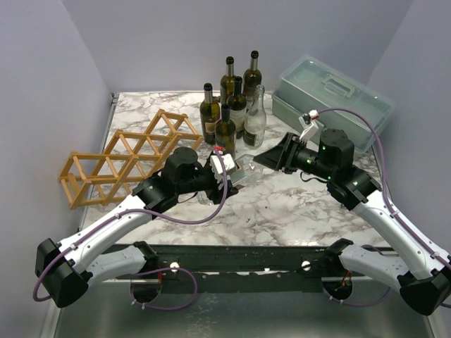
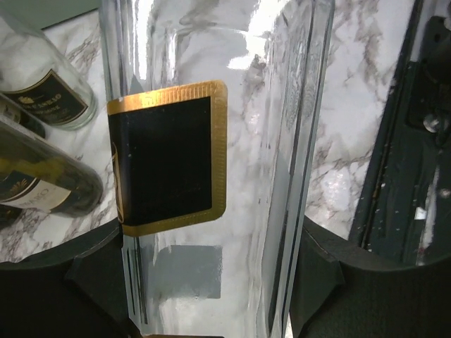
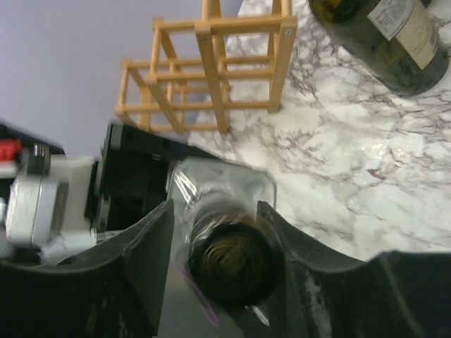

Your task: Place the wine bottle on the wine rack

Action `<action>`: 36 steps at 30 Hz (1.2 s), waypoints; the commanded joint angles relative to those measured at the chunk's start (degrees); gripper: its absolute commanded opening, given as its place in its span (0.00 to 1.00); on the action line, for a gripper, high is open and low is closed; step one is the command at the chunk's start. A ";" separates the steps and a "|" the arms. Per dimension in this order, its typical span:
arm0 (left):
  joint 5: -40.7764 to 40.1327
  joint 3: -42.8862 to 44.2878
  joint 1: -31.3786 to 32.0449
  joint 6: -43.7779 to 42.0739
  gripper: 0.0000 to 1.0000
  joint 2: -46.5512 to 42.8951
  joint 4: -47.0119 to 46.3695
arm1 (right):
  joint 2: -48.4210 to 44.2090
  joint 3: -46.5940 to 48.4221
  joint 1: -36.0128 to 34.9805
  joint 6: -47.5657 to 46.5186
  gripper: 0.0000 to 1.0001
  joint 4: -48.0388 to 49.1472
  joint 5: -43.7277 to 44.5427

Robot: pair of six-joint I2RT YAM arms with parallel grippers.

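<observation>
Both arms are reaching inward over mid-table. Left gripper (image 1: 237, 174) is clamping the clear glass wine bottle (image 2: 169, 162) at its body; right gripper (image 1: 266, 160) is open around its neck. Bottle is sitting right of the light-brown wooden lattice wine rack (image 3: 213, 70), not touching it.

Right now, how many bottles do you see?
7. Five dark bottles and a clear bottle stand clustered at the back; a second clear bottle is in the left end effector. Some may be hidden.
</observation>
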State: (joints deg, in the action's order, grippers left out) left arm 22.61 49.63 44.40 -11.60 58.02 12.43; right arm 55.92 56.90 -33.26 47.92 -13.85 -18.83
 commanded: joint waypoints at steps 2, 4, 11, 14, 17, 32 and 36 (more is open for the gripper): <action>-5.75 -0.79 -1.16 -4.11 0.00 -1.18 -0.93 | -1.28 0.55 -0.30 -17.27 0.69 -9.62 -11.20; -5.52 -0.54 -1.16 -4.18 0.00 -1.46 -0.47 | -0.84 1.38 -0.27 -22.88 0.83 -14.41 -10.48; -3.24 -0.32 -1.15 -3.80 0.00 -1.24 0.43 | -2.14 2.50 -0.27 -35.22 1.00 -20.49 -7.15; -2.71 -0.41 -1.15 -3.62 0.00 -0.96 0.62 | -1.98 3.87 -0.33 -38.08 1.00 -21.79 -5.36; -1.30 0.30 -1.09 -3.01 0.00 -0.56 1.37 | -1.37 5.86 -0.30 -41.93 1.00 -24.15 -2.74; 4.92 1.00 -0.38 -1.52 0.00 1.75 2.43 | -4.60 10.98 -0.67 -90.72 1.00 -33.77 -15.79; 5.32 1.09 0.45 -1.43 0.00 1.66 2.67 | 2.98 16.20 -0.67 -96.28 1.00 -38.86 -16.72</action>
State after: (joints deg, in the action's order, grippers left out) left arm 24.10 47.16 43.90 -13.52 60.69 19.55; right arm 53.06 68.66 -33.80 -38.24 -46.76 -32.67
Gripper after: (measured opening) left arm 0.672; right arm 0.998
